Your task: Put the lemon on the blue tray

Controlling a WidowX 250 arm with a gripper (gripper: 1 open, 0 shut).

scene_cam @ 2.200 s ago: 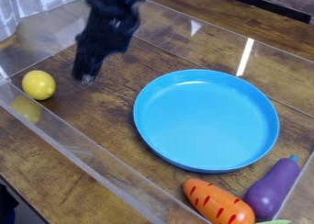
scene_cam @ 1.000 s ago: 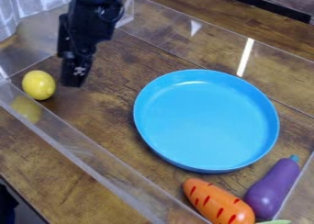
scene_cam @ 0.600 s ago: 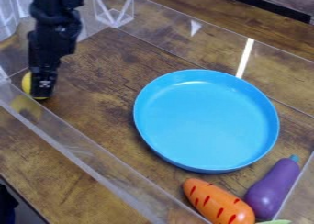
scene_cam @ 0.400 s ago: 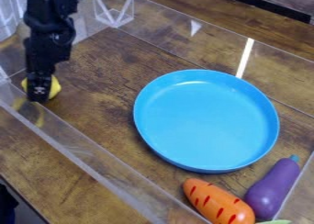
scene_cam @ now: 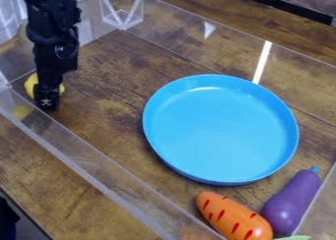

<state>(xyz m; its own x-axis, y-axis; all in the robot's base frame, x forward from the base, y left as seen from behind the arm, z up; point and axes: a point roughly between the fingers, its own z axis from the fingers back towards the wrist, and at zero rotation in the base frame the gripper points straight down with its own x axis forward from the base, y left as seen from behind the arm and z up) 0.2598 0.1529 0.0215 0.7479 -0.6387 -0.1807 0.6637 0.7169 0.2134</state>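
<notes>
Lemon (scene_cam: 33, 86) first: it sits at the left of the wooden table (scene_cam: 118, 96), well apart from the blue tray (scene_cam: 221, 127), and is mostly hidden by the black claw (scene_cam: 47, 94) hanging right over it. Nearest me lie the orange carrot (scene_cam: 234, 216) and the purple eggplant (scene_cam: 294, 201). I judge this the reach step; the claw stands wide open and holds nothing. Next it must close on the fruit, lift, and carry it right. No writing is legible anywhere.
</notes>
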